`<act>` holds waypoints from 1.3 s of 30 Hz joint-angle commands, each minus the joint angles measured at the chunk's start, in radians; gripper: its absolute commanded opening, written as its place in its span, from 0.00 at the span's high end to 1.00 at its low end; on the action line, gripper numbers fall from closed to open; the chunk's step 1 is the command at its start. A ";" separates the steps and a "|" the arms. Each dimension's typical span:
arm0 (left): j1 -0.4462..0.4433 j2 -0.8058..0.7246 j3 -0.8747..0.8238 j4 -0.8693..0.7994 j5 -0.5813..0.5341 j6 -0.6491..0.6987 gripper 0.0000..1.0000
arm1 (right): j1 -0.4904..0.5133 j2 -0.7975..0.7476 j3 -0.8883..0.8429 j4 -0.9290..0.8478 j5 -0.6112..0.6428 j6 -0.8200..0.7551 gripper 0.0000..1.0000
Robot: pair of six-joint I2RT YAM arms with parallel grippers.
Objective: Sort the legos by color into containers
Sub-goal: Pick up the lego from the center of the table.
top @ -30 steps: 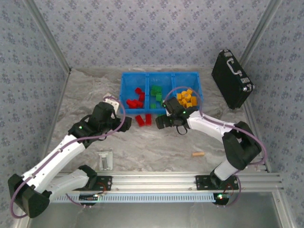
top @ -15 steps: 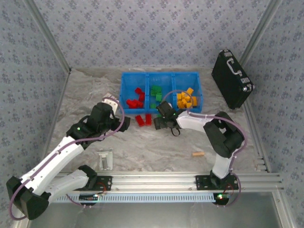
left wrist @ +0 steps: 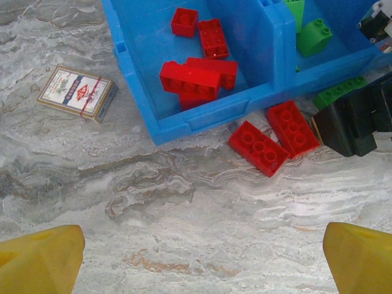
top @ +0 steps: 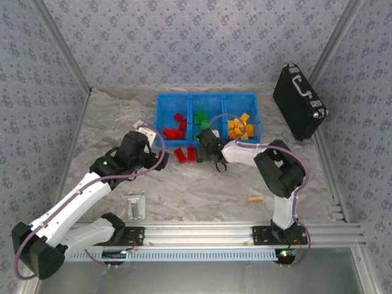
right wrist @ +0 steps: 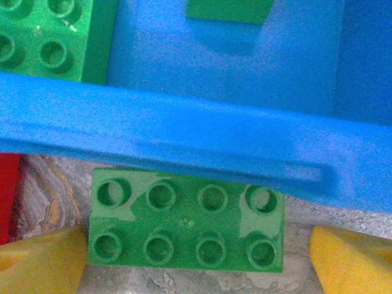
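hidden: loose green brick [right wrist: 187,226] sits under the right arm from above; the left wrist view catches a sliver of it behind the black gripper body
cut off: red edge at the left border of the right wrist view, can't tell which brick
hard to read: orange-yellow bricks [top: 240,127] are tiny from above, no firm count
containers [top: 208,96]: three joined blue bins in a row, far middle of the table [left wrist: 184,184]
left bin [left wrist: 138,86]: red bricks [left wrist: 191,78], about five, partly stacked
middle bin [right wrist: 245,55]: green bricks [left wrist: 314,37], at least three seen; the arm covers the near part
right bin [top: 242,96]: orange-yellow only, roughly seven
loose red bricks [left wrist: 258,147]: two, side by side on the table, just outside the near wall by the left/middle divider
loose green count: one, a 2x4 lying studs up, just beside the middle bin's near wall; touching or not, can't tell
right gripper [right wrist: 196,245]: fingers spread wide, one past each short end of the loose green brick; a gap shows on one side, the other is unclear; nothing held
left gripper [left wrist: 202,245]: fully spread over bare table near the left bin, holding nothing
card box [left wrist: 76,90]: one, flat, left of the bins
black case [top: 299,101]: one, far right
wooden stick [top: 255,198]: one, near the right arm's base
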 commanded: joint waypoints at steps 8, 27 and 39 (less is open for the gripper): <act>0.022 0.014 0.016 0.033 0.014 0.025 0.00 | -0.014 0.070 0.056 0.030 -0.003 0.047 0.15; 0.024 -0.023 0.007 0.023 0.030 0.017 0.00 | 0.009 0.045 0.088 -0.028 -0.003 0.001 0.40; 0.025 -0.059 0.007 0.018 0.054 0.012 0.00 | 0.059 -0.159 0.046 -0.120 0.066 -0.017 0.42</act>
